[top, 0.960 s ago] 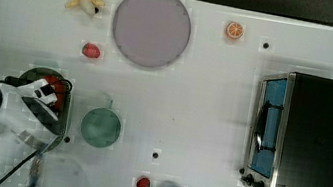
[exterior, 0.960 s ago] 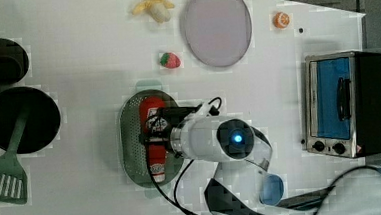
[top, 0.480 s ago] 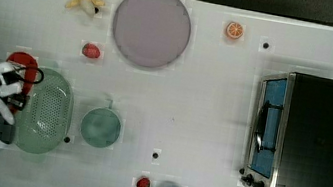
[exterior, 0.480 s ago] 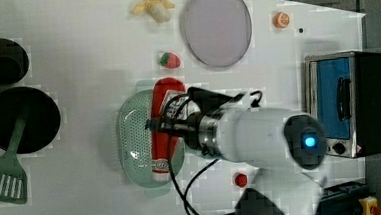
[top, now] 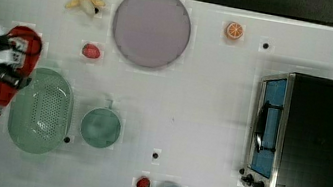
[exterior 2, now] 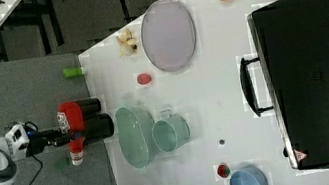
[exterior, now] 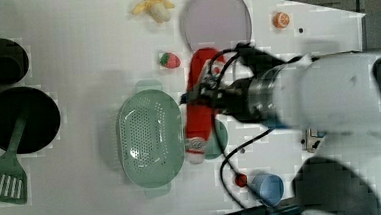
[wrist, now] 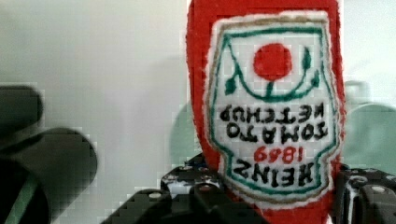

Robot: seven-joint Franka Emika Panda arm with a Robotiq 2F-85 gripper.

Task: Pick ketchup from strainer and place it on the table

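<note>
1. Table [top: 209, 130]: we see a wide white top with a few small dark holes, carrying everything else.
2. Toaster oven [top: 311, 142]: a dark box with a blue-lit glass door, well apart from the strainer, at the far end of the table from it.
3. Plate [top: 151, 27]: a round pale lilac disc, farther up the top view than the strainer, past the small red fruit [top: 91, 51].
4. Strainer [top: 41, 110]: a pale green oval basket dotted with holes, and we see nothing lying in it. A round green cup [top: 100, 127] sits just beside it.
5. Ketchup [exterior: 200, 109]: an elongated red bottle with a white cap and a white label; in the wrist view we read "TOMATO KETCHUP" and "HEINZ" on it, upside down. It is out of the strainer, lifted high above the table; in the right view it only looks past the table's edge because it is so high.
6. Gripper [exterior: 203, 94]: its dark jaws are clamped around the bottle's middle, holding it clear of the strainer.
</note>
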